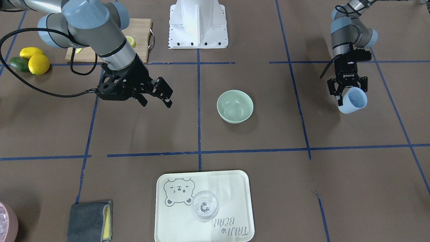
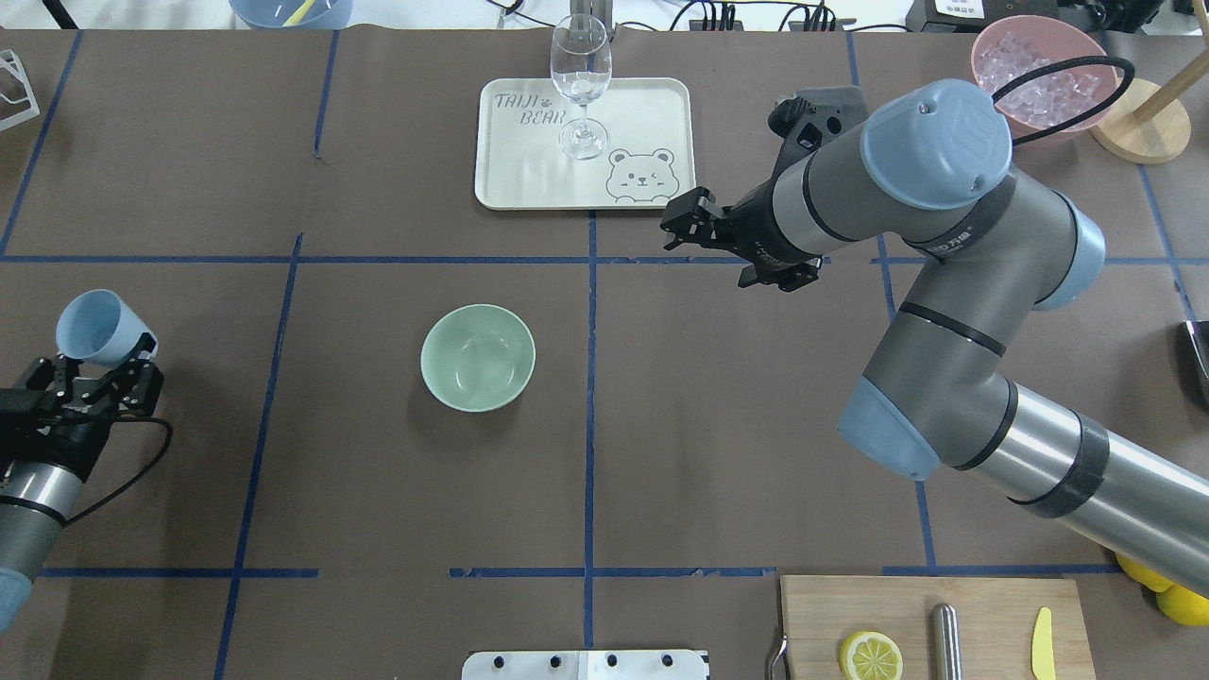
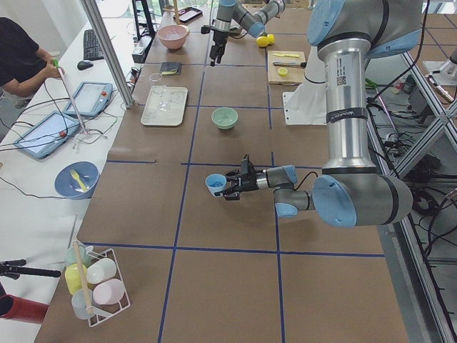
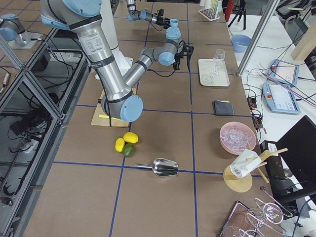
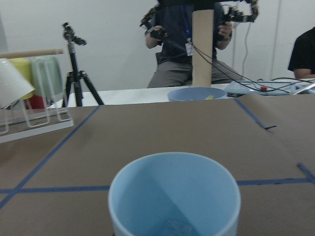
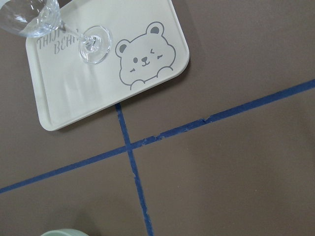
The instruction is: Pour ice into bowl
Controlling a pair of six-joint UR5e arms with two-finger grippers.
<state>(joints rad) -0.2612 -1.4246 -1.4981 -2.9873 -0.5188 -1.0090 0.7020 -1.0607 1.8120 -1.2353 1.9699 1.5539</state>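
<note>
While left fingers [image 2: 94,364] clamp the light blue cup [image 2: 99,326], ice [image 5: 174,228] inside, far left in the overhead view, the bowl [image 2: 477,357] waits well rightward; right fingers [image 1: 158,103] gape empty.

Robotics lab: tape-gridded table [image 2: 756,397], tripod [image 5: 74,76]

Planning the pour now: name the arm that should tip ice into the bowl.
Left. The left gripper holds the light blue cup with ice inside; the right gripper is open, empty.
</note>
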